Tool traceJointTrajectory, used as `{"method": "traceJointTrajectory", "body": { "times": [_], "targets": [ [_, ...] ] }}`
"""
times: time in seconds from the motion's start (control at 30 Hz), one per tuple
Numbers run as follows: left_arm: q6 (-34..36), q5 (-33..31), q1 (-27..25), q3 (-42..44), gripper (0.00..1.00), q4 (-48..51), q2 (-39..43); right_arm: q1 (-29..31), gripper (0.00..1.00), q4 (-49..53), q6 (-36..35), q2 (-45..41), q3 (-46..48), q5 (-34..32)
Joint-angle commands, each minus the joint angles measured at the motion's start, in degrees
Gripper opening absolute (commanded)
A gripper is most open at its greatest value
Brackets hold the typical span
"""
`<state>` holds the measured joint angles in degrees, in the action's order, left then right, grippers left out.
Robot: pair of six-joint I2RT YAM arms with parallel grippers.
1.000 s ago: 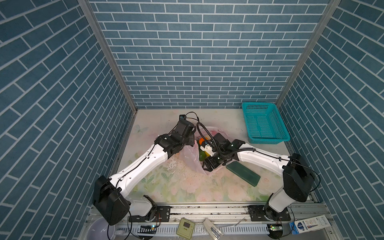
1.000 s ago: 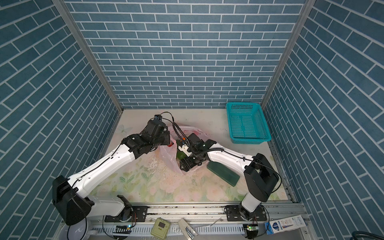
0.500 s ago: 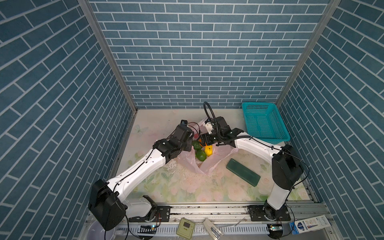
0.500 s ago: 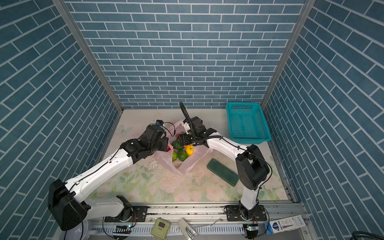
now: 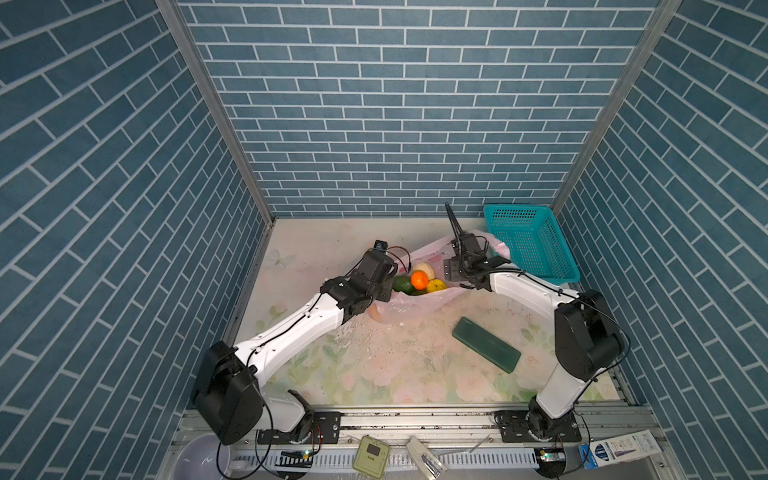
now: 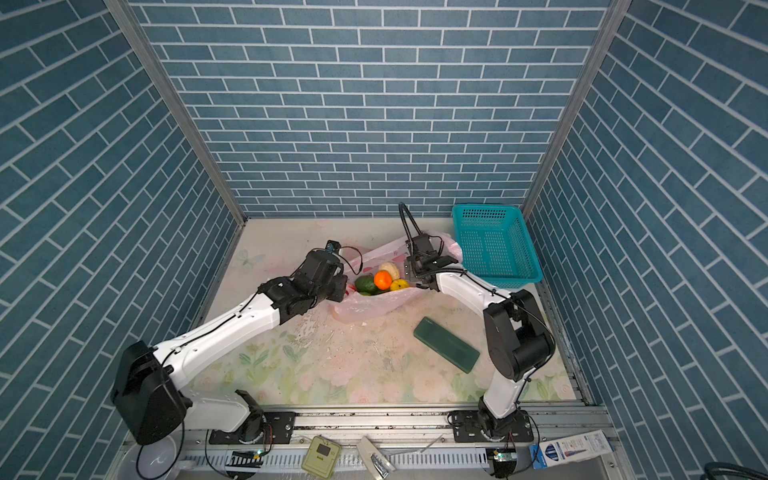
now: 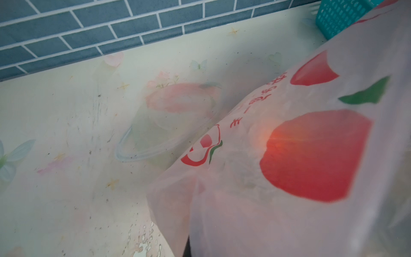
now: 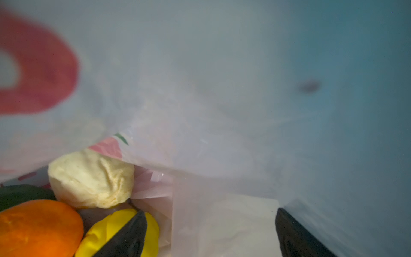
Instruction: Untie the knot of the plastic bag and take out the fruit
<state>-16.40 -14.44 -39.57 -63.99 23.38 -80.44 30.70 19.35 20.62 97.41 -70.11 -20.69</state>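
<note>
The pale-pink plastic bag (image 5: 415, 305) (image 6: 374, 307) lies stretched between my two grippers with its mouth spread wide. Inside it show fruit: an orange one (image 5: 419, 280) (image 8: 40, 227), a dark green one (image 5: 401, 284), a yellow one (image 5: 435, 285) (image 8: 106, 224) and a cream one (image 5: 424, 269) (image 8: 91, 178). My left gripper (image 5: 388, 291) is shut on the bag's left rim; in the left wrist view the bag (image 7: 289, 155) covers the jaws. My right gripper (image 8: 211, 233) (image 5: 451, 274) stands open at the bag's back right rim, with loose plastic between its fingers. The knot is out of view.
A teal perforated basket (image 5: 515, 207) (image 6: 486, 206) stands at the back right, close behind the right gripper. A flat dark green block (image 5: 486, 347) lies on the floral table in front of the bag. Brick walls close in three sides.
My right gripper swung from the bag's front to its back right, beside the basket, and its jaws widened. The bag's mouth spread and the orange fruit came into fuller view. The left gripper stayed shut.
</note>
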Motion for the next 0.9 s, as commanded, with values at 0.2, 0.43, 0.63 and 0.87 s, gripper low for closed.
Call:
{"method": "traceJointTrajectory", "body": {
  "times": [0.2,0.43,0.63,0.87],
  "targets": [
    [-0.37,2.95,-2.88,-6.83,0.0,-2.92,-6.29,0.45,0.89,6.08,2.86,-8.83,7.61,13.92],
    [-4.86,3.14,-2.88,-11.33,0.0,0.31,-10.48,7.68,0.89,4.68,0.45,-9.69,6.46,25.28],
    [-7.4,-1.21,-2.97,-12.29,0.0,4.6,-9.33,10.7,0.88,0.85,0.37,-9.56,10.12,33.82],
    [-10.43,-4.49,-3.49,-9.59,0.0,4.51,-6.41,16.57,0.88,-1.75,-1.38,-10.13,17.24,38.71]
  ]
}}
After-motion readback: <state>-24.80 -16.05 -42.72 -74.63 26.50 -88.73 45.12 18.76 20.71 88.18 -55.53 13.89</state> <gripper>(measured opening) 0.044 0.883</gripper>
